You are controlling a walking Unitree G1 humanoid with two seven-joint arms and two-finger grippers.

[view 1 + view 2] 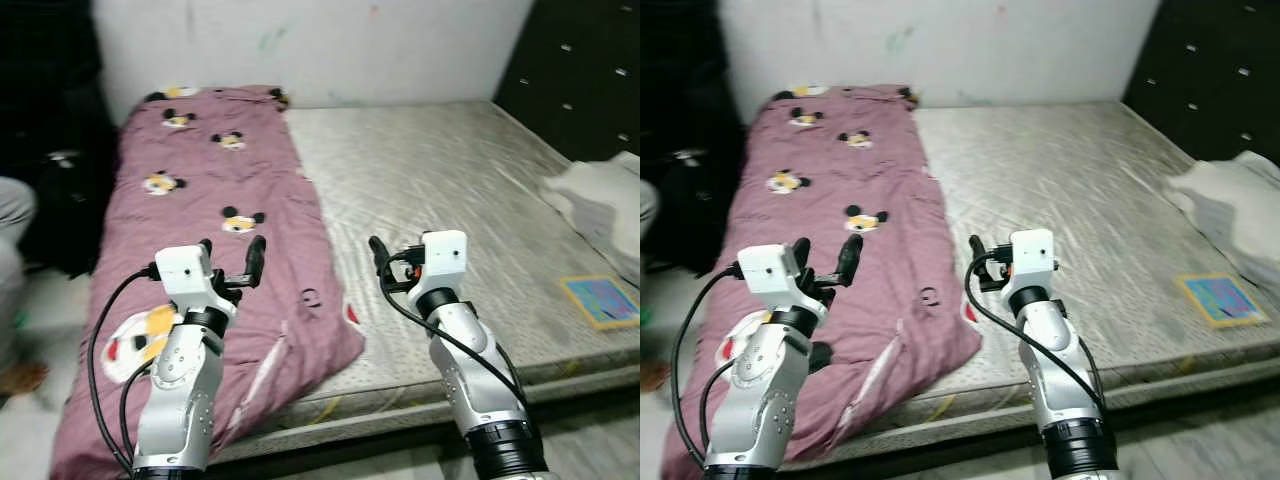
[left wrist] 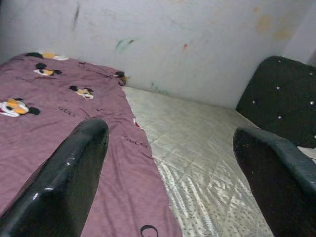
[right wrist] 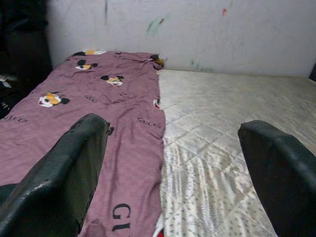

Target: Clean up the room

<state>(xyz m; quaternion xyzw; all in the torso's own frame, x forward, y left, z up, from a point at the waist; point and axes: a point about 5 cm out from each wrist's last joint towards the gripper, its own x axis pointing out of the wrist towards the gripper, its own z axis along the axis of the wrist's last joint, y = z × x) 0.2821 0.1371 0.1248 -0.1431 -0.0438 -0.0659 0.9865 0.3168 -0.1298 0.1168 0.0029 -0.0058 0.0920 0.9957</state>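
A purple blanket (image 1: 220, 190) printed with cartoon mice lies along the left side of a bare grey mattress (image 1: 440, 180), and its near end hangs over the front edge. My left gripper (image 1: 232, 258) hovers open over the blanket's near part, holding nothing. My right gripper (image 1: 400, 262) is open and empty too, above the mattress just right of the blanket's edge. Both wrist views look along wide-spread black fingers (image 2: 69, 177) (image 3: 59, 177) toward the blanket (image 3: 98, 98) and the far wall.
A white bundle of cloth (image 1: 600, 200) lies at the mattress's right edge, with a colourful flat card (image 1: 600, 300) in front of it. A dark tufted headboard (image 1: 580, 70) stands at right. A person's knee (image 1: 12, 215) and dark items (image 1: 50, 150) are at left.
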